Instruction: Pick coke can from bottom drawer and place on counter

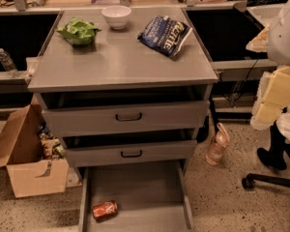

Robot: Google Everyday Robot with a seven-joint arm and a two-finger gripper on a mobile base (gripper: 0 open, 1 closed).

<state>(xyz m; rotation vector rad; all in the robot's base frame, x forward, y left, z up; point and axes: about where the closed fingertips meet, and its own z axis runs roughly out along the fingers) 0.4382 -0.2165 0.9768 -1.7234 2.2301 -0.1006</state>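
The coke can (105, 210), red-orange with silver ends, lies on its side in the front left part of the bottom drawer (150, 187), which is pulled out and open. The counter (121, 57) is the grey top of the cabinet above it. My arm, white and pale yellow, hangs at the right edge of the view. Its pale gripper (272, 156) points down over the floor, far to the right of the drawer and well apart from the can.
On the counter are a green chip bag (79, 31), a white bowl (116, 16) and a blue chip bag (165, 35). A pinkish plastic bottle (217, 144) stands on the floor right of the cabinet. An open cardboard box (26, 158) sits left. A chair base (268, 180) is at the right.
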